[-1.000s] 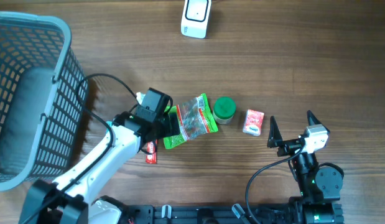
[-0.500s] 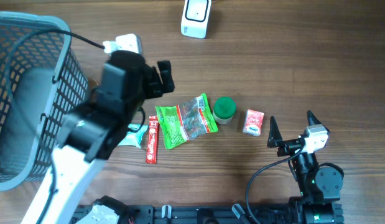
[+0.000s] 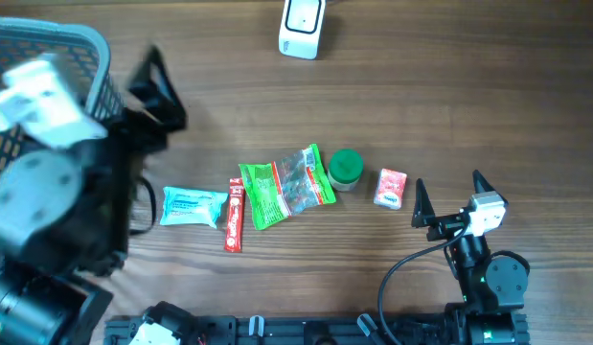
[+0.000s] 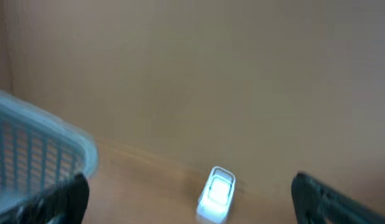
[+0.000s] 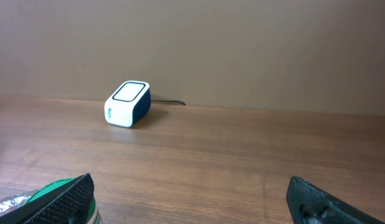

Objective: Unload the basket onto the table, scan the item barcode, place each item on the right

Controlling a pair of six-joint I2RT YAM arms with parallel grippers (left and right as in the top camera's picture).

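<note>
Lifted off the packets (image 3: 282,187), my left hand (image 3: 157,91) hangs spread and empty beside the basket (image 3: 76,36); nothing has reached the scanner (image 3: 302,27) yet.

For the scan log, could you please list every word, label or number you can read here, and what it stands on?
No text can be read in any view.
light blue packet: print too small to read.
red stick packet: white marks, too small.
green bag: print too small.
pink packet: label too small.
green tub: no text visible.
white scanner: no text visible.
</note>
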